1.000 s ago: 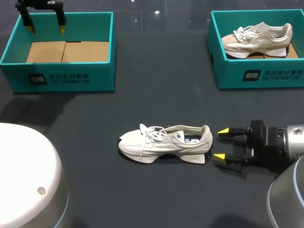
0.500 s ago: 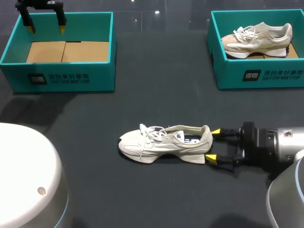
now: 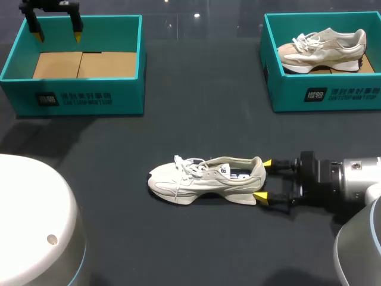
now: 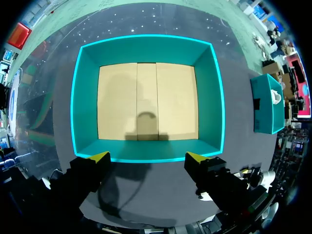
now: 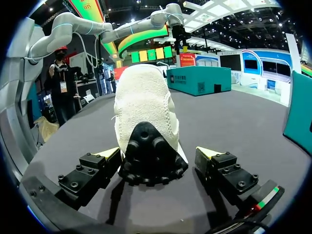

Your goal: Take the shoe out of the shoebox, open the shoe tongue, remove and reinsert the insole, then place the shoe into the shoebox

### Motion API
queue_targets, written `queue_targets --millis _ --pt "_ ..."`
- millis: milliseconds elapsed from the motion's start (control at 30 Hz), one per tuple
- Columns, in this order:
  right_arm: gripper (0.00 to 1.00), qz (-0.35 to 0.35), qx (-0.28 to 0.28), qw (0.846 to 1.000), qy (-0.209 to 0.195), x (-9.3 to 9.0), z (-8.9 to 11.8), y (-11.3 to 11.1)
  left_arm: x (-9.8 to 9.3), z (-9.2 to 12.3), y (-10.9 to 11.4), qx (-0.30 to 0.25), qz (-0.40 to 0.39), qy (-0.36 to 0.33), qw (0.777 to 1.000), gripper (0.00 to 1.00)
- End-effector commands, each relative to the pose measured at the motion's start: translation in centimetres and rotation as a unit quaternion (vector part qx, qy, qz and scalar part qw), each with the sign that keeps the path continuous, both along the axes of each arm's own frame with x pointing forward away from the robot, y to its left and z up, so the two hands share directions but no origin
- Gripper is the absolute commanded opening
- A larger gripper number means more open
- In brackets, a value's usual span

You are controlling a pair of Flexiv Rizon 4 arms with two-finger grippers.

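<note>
The cream lace-up shoe sits in the middle of the dark table. The right gripper has its fingers apart, one on each side of the heel. The left gripper hangs, fingers apart, over the far left teal cardboard shoebox.

We see the dark table bearing a left shoebox, a right shoebox (both teal) and, mid-table, a white shoe.

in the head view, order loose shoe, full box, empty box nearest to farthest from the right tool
1. loose shoe, mid-table, its heel at the right tool
2. full box, back right
3. empty box, back left
</note>
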State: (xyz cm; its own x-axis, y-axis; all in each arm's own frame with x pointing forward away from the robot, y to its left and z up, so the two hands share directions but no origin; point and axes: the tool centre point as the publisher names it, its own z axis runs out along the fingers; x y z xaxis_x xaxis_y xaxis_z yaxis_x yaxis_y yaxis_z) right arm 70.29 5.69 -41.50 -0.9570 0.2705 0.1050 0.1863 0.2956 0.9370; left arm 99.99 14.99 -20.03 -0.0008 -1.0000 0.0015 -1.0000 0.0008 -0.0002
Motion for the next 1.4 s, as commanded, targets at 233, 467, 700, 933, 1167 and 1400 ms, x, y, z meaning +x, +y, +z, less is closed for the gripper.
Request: queue_targets --millis 233,467,700,933,1167,1400 --pt "1.00 -0.006 -0.012 1.000 0.008 -0.3 1.1 -0.2 0.0 0.0 0.0 0.000 0.000 0.000 1.000 1.00" --pt "1.00 0.011 -0.010 1.000 -0.004 -0.1 1.4 0.1 0.0 0.0 0.0 0.000 0.000 0.000 1.000 1.00" --pt "1.00 0.027 -0.008 1.000 -0.003 0.3 1.1 1.0 0.0 0.0 0.0 0.000 0.000 0.000 1.000 1.00" --pt "1.00 0.034 -0.001 0.999 -0.006 0.3 0.5 1.5 0.0 0.0 0.0 0.000 0.000 0.000 1.000 1.00" --pt "1.00 0.039 0.005 0.999 -0.009 0.3 0.3 2.1 0.0 0.0 0.0 0.000 0.000 0.000 1.000 1.00" --pt "1.00 0.051 0.011 0.999 -0.015 0.3 0.2 3.0 0.0 0.0 0.0 0.000 0.000 0.000 1.000 1.00"
